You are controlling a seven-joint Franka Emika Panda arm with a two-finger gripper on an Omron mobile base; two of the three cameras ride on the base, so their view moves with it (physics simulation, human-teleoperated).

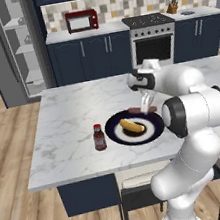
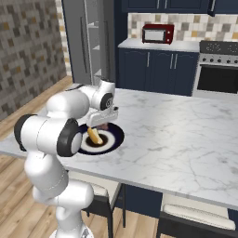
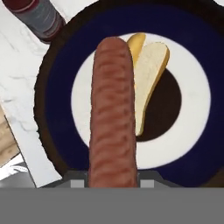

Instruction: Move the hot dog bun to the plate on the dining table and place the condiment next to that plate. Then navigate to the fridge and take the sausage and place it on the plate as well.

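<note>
hand view shows the gripper [image 3: 113, 179] clamped on the sausage [image 3: 111, 113] above the plate [image 3: 192, 48]; bun [image 3: 148, 78] plated, condiment [image 3: 37, 15] at ten o'clock; only release remains.

Sausage [image 3: 113, 113] in the tool [image 3: 113, 181] above bun [image 3: 148, 83] on plate [image 3: 192, 65]

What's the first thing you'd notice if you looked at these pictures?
The sausage, held in the gripper right above the dark blue plate. A hot dog bun already lies on that plate, and a condiment bottle stands beside it on the marble table.
</note>
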